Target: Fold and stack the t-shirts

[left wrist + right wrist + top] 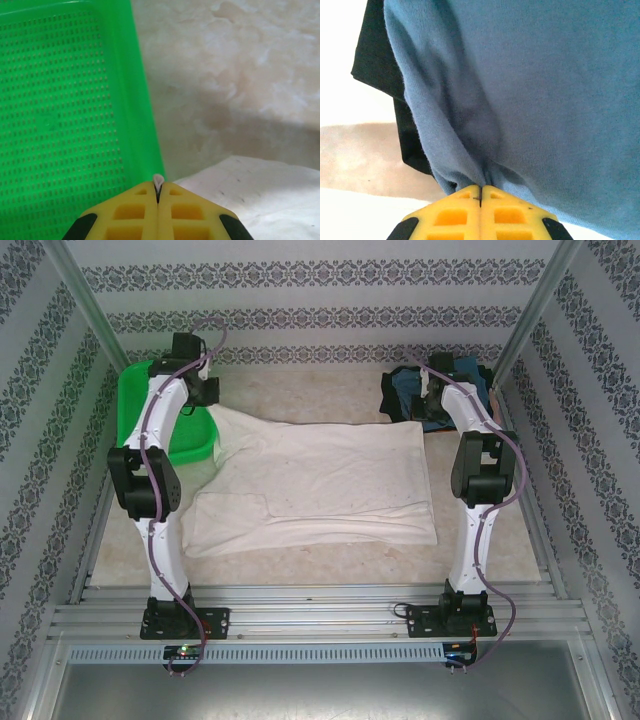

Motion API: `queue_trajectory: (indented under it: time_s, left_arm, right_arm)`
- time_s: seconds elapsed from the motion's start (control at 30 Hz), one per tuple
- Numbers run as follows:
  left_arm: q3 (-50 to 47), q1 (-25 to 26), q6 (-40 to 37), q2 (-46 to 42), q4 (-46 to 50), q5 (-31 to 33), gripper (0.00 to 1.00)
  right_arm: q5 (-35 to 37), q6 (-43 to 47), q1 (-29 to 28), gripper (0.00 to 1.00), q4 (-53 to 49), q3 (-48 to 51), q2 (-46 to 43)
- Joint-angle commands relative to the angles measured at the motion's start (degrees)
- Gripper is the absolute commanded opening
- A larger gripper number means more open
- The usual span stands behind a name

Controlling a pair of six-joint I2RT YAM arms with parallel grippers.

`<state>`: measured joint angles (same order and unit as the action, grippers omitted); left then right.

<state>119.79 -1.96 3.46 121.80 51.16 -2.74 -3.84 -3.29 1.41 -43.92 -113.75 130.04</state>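
A white t-shirt (pixel 320 485) lies spread flat across the middle of the table. My left gripper (pixel 205 392) is at its far left corner, beside the green basket. In the left wrist view that gripper (pixel 158 187) is shut, with a small nub of the white cloth (pixel 265 195) pinched between its tips. My right gripper (pixel 432 412) is at the shirt's far right corner, against a pile of a blue t-shirt (pixel 406 390) and a black one (pixel 472 375). There the gripper (pixel 480 190) is shut, and folds of the blue t-shirt (pixel 545 100) gather into its tips. The black t-shirt (pixel 375 60) lies behind it.
The green mesh basket (pixel 135 400) stands at the far left, its wall (pixel 142 100) right beside my left fingers. Patterned walls and metal posts close in the table on three sides. Bare tabletop (pixel 300 375) runs along the back between basket and pile.
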Motion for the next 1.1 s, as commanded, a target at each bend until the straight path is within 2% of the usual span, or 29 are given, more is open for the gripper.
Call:
queue_trajectory:
  time_s: [0.0, 0.23, 0.37, 0.73, 0.93, 1.0, 1.07]
  left_arm:
    - [0.56, -1.03, -4.31, -0.47, 0.55, 0.69, 0.0]
    - [4.35, -0.86, -5.63, 1.73, -0.88, -0.91, 0.0]
    - [4.11, -1.16, -8.45, 2.0, -0.06, 2.39, 0.0]
    - [-6.96, -4.09, -13.69, -4.31, 0.91, 11.62, 0.0]
    - [-3.18, -4.3, -15.9, -3.15, 0.62, 14.84, 0.0]
    - [-0.44, -3.96, -15.57, -1.92, 0.8, 14.1, 0.0]
    - [2.45, -2.99, -13.84, -0.35, 1.1, 9.52, 0.0]
  right_arm:
    - [-0.47, -1.19, 0.66, 0.0, 0.15, 0.69, -3.04]
    - [0.8, -0.62, 0.75, 0.0, -0.24, 0.38, -3.16]
    - [-0.25, -1.19, 0.45, 0.0, -0.55, 0.28, -3.1]
    - [-1.26, -1.72, -0.53, 0.0, -0.24, 0.12, -2.25]
    - [-1.69, -1.21, -0.49, 0.0, -0.88, -0.05, -2.31]
    - [-1.92, -1.03, -0.53, 0.0, -0.95, 0.13, -2.25]
    - [-2.05, -1.2, -0.55, 0.0, -0.91, 0.13, -2.0]
